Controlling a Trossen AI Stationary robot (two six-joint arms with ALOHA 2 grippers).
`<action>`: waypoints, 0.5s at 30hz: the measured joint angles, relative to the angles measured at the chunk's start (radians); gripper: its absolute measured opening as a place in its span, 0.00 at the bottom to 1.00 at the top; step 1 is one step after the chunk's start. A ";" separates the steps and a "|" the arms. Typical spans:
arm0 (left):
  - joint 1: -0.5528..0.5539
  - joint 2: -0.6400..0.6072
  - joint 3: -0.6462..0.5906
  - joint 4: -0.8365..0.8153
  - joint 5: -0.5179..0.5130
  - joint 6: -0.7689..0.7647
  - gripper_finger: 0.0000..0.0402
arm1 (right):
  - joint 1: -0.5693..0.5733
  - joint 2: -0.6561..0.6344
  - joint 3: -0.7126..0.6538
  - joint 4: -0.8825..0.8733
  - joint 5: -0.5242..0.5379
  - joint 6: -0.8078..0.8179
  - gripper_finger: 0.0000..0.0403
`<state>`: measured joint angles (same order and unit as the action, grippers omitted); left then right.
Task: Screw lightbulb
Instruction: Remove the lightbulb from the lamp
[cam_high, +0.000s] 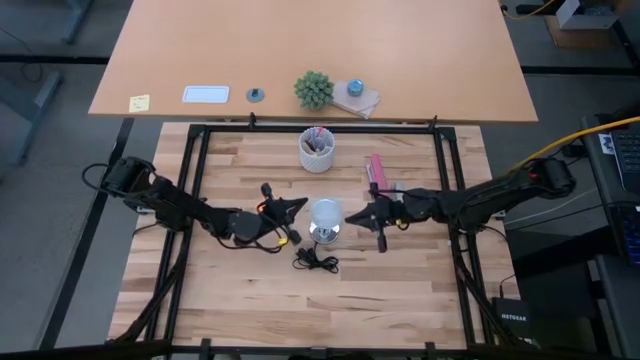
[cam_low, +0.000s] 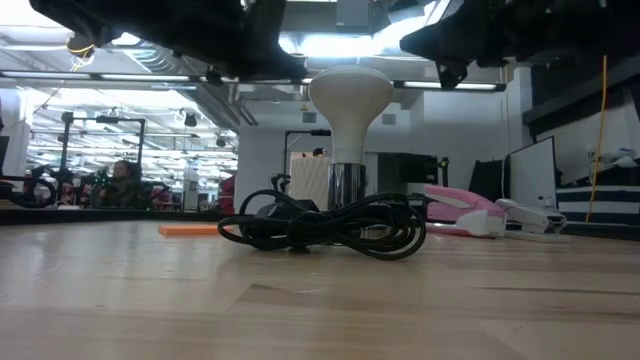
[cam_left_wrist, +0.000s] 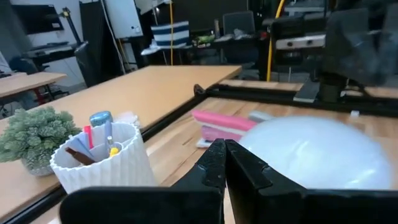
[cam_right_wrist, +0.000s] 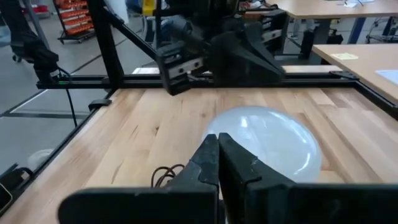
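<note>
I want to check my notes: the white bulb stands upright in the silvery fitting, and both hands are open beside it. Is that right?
Not quite. The bulb does stand upright in the fitting, but the left hand and the right hand are shut, as the two wrist views show.

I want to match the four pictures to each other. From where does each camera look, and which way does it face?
High view: above the table, facing straight down; both arms show, left hand and right hand beside the lightbulb.
Low view: at table-top level, facing the room; dark arm parts show overhead, the cord in front.
Left wrist view: on the left arm, facing the lightbulb; its shut fingers show.
Right wrist view: on the right arm, facing the left arm; its shut fingers show.
Shared: all four show the lightbulb.
</note>
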<state>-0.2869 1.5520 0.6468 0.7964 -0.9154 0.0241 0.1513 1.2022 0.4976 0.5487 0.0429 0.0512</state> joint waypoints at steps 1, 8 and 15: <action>0.012 0.000 0.000 -0.016 0.018 -0.008 0.00 | 0.000 0.008 0.000 0.004 0.000 0.001 0.00; 0.085 0.000 0.000 -0.063 0.131 -0.069 0.00 | 0.000 0.058 0.000 0.011 0.000 0.005 0.00; 0.100 0.000 0.000 -0.111 0.225 -0.114 0.00 | 0.000 0.088 0.000 0.006 0.089 0.005 0.00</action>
<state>-0.1871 1.5520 0.6468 0.6854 -0.6899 -0.0898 0.1509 1.2905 0.4980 0.5544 0.1318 0.0559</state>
